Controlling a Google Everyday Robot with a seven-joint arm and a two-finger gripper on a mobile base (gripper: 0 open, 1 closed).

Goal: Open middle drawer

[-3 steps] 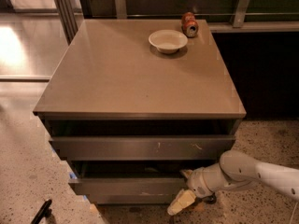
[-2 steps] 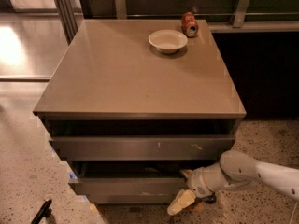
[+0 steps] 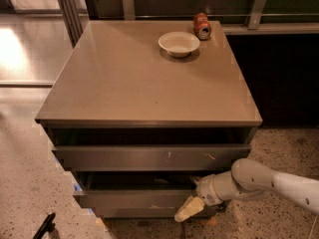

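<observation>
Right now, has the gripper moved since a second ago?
Yes. The gripper sits at nearly the same spot, low at the right part of the middle drawer front, with a slight shift up and left in the picture against the cabinet top.

The middle drawer (image 3: 134, 199) is a wide, flat, grey-brown metal drawer with a plain front and no handle. It sits low in the cabinet (image 3: 149, 83), under the taller front with white scratches (image 3: 149, 157). It is pulled out a little way, so its front sticks out past the front above it. A dark strip of its inside shows along the top. The gripper (image 3: 189, 209) is at the right end of the drawer's front.
</observation>
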